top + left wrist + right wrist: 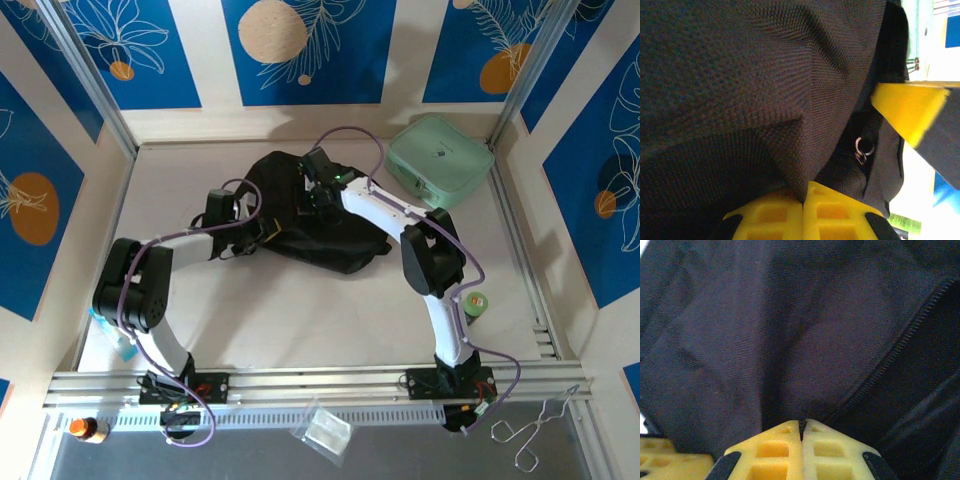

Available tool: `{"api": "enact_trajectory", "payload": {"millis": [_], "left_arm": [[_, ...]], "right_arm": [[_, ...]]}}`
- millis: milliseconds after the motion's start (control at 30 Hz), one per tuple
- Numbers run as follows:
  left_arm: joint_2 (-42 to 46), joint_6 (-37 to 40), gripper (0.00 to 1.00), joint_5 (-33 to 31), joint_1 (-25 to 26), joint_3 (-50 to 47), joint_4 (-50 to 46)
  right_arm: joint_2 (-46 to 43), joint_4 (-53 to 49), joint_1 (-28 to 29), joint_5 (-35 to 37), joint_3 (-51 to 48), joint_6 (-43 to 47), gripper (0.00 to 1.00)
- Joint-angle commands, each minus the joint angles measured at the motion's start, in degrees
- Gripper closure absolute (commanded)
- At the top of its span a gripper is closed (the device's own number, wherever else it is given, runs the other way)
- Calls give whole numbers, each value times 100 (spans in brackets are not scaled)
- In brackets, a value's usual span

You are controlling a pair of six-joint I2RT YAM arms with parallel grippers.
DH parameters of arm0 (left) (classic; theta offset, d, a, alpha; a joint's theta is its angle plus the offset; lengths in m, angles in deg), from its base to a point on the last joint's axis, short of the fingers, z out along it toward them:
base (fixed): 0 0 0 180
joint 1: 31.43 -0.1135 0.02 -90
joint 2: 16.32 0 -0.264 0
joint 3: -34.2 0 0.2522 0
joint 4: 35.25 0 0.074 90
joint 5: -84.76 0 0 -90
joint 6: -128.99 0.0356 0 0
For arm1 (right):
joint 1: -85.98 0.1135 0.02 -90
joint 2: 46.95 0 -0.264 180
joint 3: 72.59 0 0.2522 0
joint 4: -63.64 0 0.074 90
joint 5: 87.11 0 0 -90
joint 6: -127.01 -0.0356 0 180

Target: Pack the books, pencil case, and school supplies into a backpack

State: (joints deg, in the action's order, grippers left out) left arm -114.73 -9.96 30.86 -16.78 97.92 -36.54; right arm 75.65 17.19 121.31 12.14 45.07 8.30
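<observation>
The black backpack (320,225) lies at mid-table with both grippers on it. My left gripper (258,232) is shut on a fold of its coarse fabric (790,150), pinched between the yellow fingers (770,215). My right gripper (318,203) is shut on the fabric edge beside the zip (905,340), where its yellow fingers (775,450) meet. A metal zip ring (863,147) hangs near the left gripper. A small clear pouch with bluish contents, the pencil case (108,335), lies partly under the left arm. The books are out of view.
A mint-green rounded case (440,160) sits at the back right. A green cylindrical container stands by the right arm. In front of the rail are an orange-capped bottle (85,428), a clear plastic bag (325,430) and metal tongs (540,430).
</observation>
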Motion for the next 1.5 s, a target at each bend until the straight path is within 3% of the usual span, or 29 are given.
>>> {"api": "enact_trajectory", "payload": {"millis": [0, 67, 133, 267, 567, 867, 967, 1233, 1467], "left_arm": [[209, 33, 100, 333, 6, -93, -457], [279, -236, 93, 363, 3, -142, -229], [363, -605, 79, 372, 11, -268, 108], [579, -1269, 66, 356, 39, -611, 722], [938, -1873, 56, -44, 528, -1075, 1093], [270, -2694, 56, -69, 767, -1076, 2643], [146, -2675, 62, -152, 806, -1020, 2585], [403, -1770, 100, -815, 776, -959, 1122], [547, -1499, 100, -821, 778, -1194, 791]], "right_arm": [[-94, 426, -346, -258, 214, 195, 100], [-237, 568, -255, -850, 15, 296, 100], [-356, 621, -161, -1349, -187, 260, 100], [-538, 834, -115, -2114, -582, 28, 100], [-812, 1005, -62, -2826, -851, -60, 100], [-1000, 1059, -69, -2956, -1029, -145, 100], [-1000, 1070, -75, -2957, -1056, -174, 100], [-989, 847, -181, -2234, -1082, -296, 100], [-661, 483, -409, -523, -694, -229, 100]]}}
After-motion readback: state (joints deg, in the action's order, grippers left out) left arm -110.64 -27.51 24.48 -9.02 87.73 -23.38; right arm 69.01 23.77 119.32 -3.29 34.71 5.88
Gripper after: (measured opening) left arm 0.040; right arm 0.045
